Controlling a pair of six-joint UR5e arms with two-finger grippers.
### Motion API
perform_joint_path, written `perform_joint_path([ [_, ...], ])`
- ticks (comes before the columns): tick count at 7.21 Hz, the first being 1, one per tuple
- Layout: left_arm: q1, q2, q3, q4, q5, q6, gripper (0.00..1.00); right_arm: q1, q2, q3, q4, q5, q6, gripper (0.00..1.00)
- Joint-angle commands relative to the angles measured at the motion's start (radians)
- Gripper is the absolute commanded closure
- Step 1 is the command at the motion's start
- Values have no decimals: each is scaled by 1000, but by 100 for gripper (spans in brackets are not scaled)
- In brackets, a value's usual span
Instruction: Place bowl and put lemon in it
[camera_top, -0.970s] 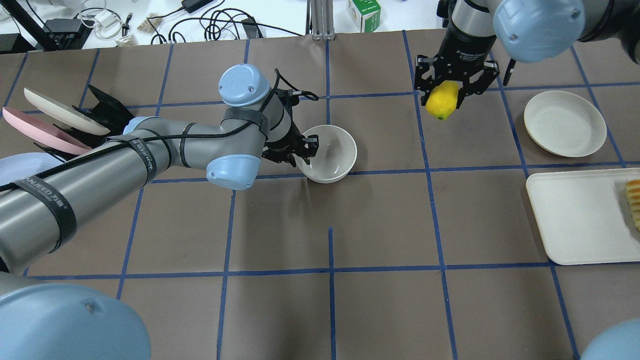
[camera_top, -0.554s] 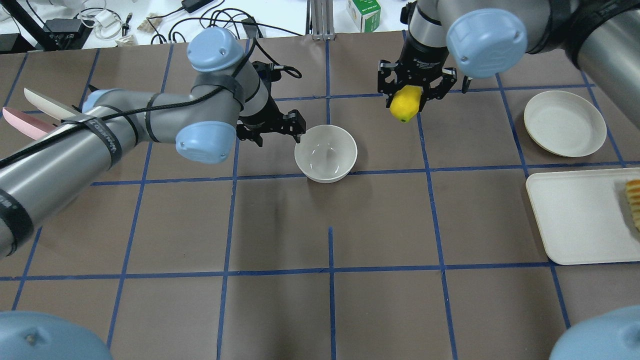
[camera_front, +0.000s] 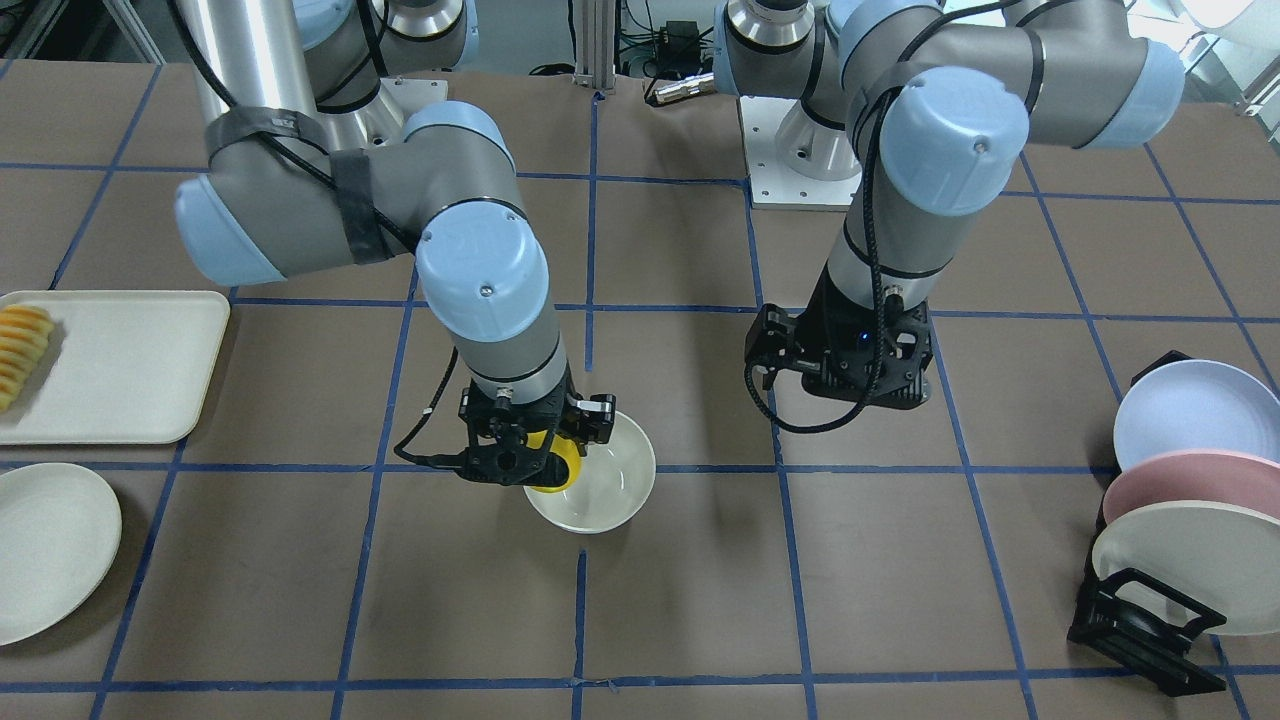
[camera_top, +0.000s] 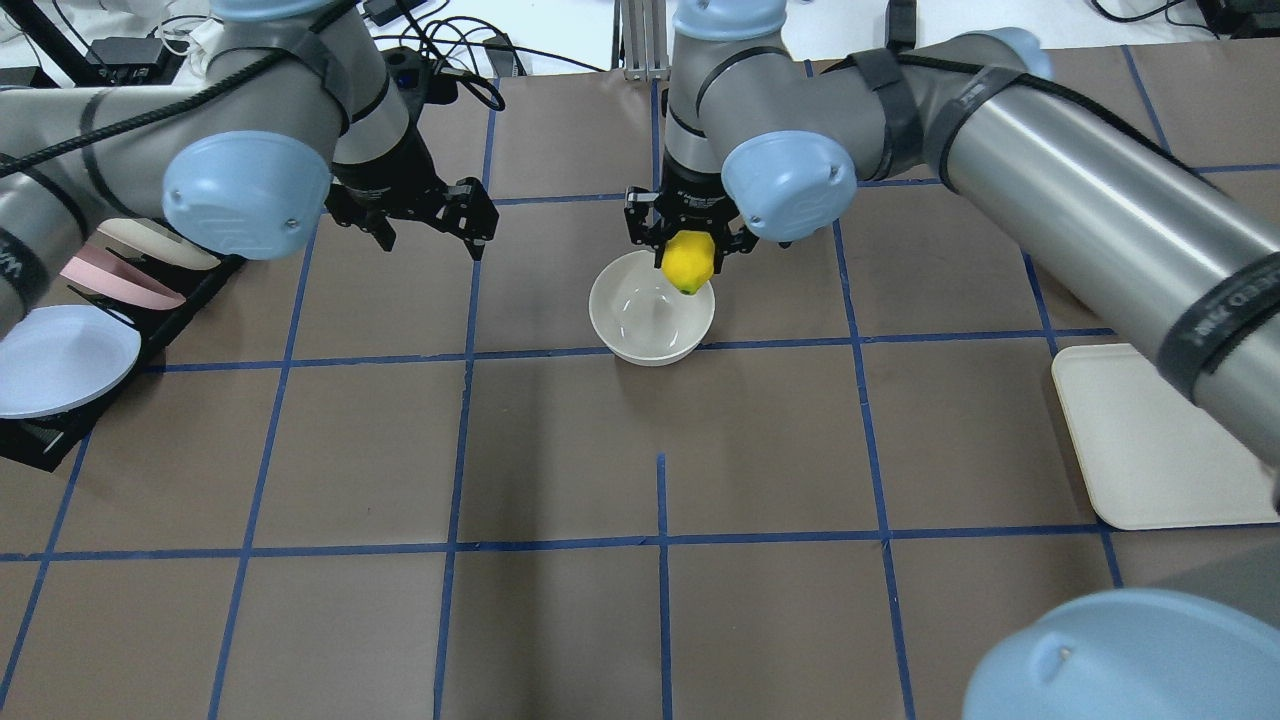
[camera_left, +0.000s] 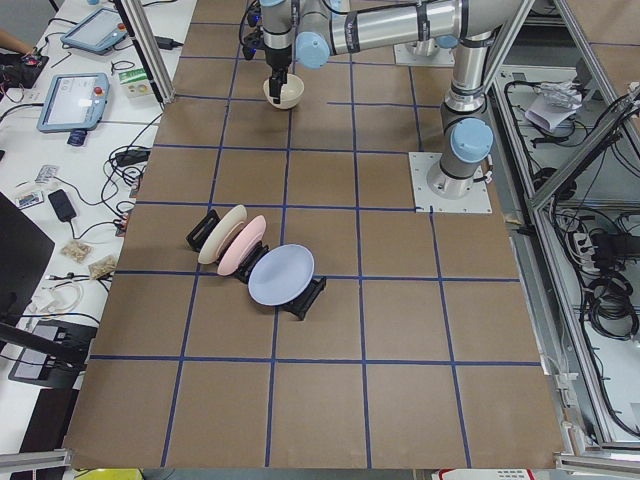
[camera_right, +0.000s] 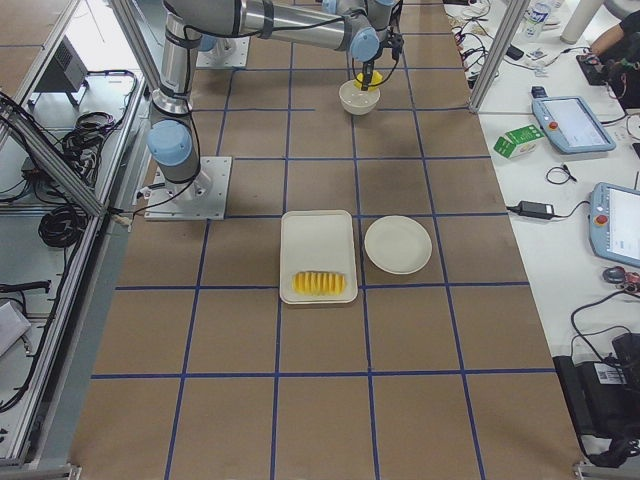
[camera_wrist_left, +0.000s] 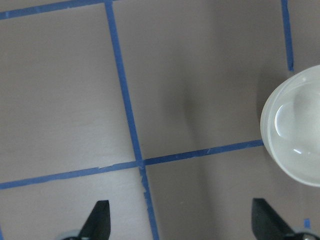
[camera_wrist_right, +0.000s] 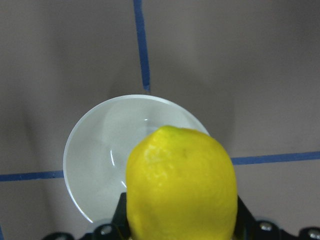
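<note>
The cream-white bowl (camera_top: 645, 318) stands upright on the brown table near the middle; it also shows in the front view (camera_front: 605, 492) and at the right edge of the left wrist view (camera_wrist_left: 295, 135). My right gripper (camera_top: 688, 258) is shut on the yellow lemon (camera_top: 688, 262) and holds it just above the bowl's far right rim. In the right wrist view the lemon (camera_wrist_right: 180, 185) fills the foreground over the bowl (camera_wrist_right: 100, 150). My left gripper (camera_top: 433, 245) is open and empty, to the left of the bowl and apart from it.
A black rack with pastel plates (camera_top: 70, 340) stands at the left edge. A white tray (camera_top: 1140, 440) lies at the right, with one ridged, yellow-brown bread-like piece on it. A flat cream plate (camera_front: 45, 545) lies beside the tray.
My left gripper let go of the bowl's rim and drew back to the left. My right gripper carried the lemon left, from the far right to above the bowl's rim.
</note>
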Motion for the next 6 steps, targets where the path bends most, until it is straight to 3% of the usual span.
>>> perform_joint_path([
  [1,21,57,-2,-34,8,15,0,43,62,5,-50,0,8,100],
  [4,18,71,-4,-34,1,12,0,57,81,3,-53,1,47,55],
  [6,18,85,-5,-34,0,12,0,55,71,2,-52,1,45,51],
])
